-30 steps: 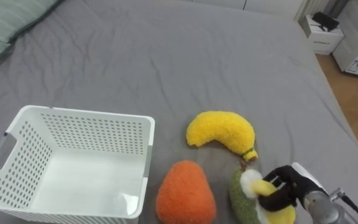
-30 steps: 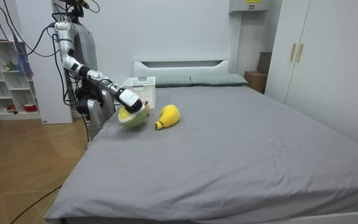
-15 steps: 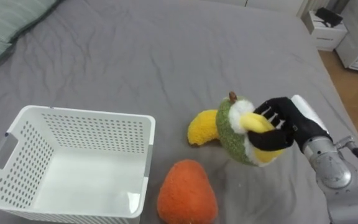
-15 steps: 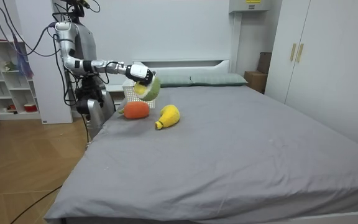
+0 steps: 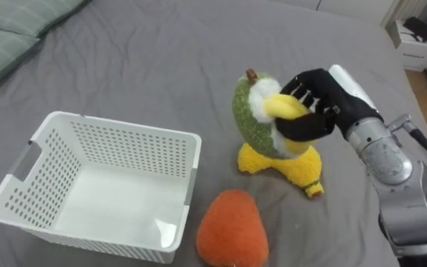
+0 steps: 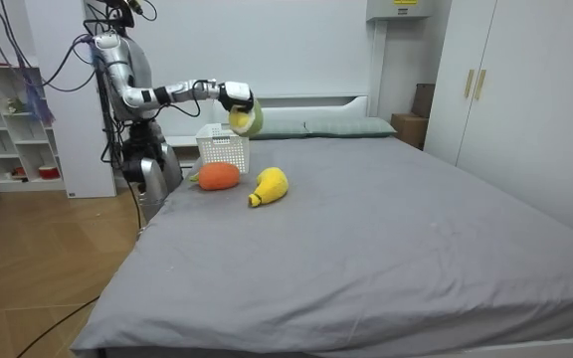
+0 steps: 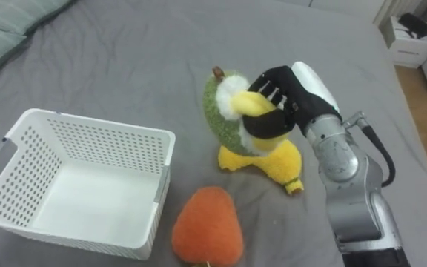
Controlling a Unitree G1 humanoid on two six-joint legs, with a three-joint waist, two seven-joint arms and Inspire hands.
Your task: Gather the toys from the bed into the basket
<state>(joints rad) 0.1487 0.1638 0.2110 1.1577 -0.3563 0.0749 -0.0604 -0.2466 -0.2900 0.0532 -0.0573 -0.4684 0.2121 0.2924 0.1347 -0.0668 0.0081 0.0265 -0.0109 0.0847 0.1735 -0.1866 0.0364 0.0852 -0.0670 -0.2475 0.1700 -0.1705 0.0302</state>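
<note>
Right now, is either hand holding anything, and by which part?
The right hand grips the green plush toy, fingers curled round its yellow-and-white front.

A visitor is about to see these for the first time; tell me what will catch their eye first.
The robot's black right hand grips a green plush toy in the air above the grey bed, just right of the empty white basket. Beneath the held toy lies a yellow banana toy, and nearer the robot sits an orange plush toy.
</note>
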